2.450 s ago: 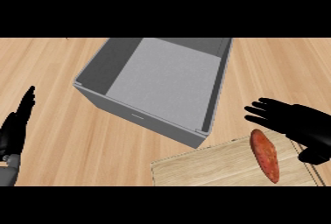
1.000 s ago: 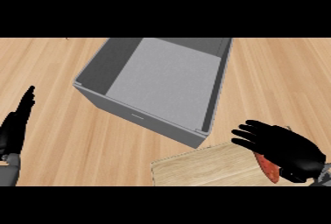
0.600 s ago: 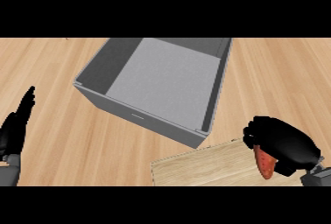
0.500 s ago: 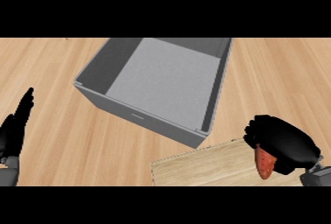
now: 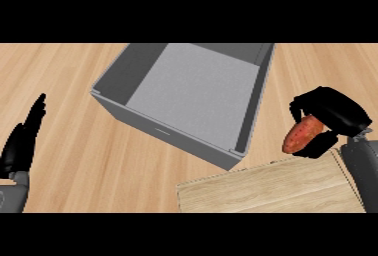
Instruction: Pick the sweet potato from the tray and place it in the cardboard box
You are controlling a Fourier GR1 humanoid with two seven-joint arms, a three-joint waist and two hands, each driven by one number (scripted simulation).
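One sweet potato (image 5: pixel 303 136) hangs at the frame's right, off the tray (image 5: pixel 273 192), with my right hand (image 5: pixel 332 112) curled round its upper end. I'd carry it left, clear over the box (image 5: pixel 177 136) wall, and uncurl only above the grey floor. Box and tray both show nothing inside. My left hand (image 5: pixel 22 145) rests open at the left edge.

we see sweet potato (image 5: pixel 301 136) top end hidden under curled fingers of right hand (image 5: pixel 336 112) | tray (image 5: pixel 266 192) cut at bottom edge, right part behind forearm (image 5: pixel 363 170) | grey box (image 5: pixel 170 137) far wall cut at top
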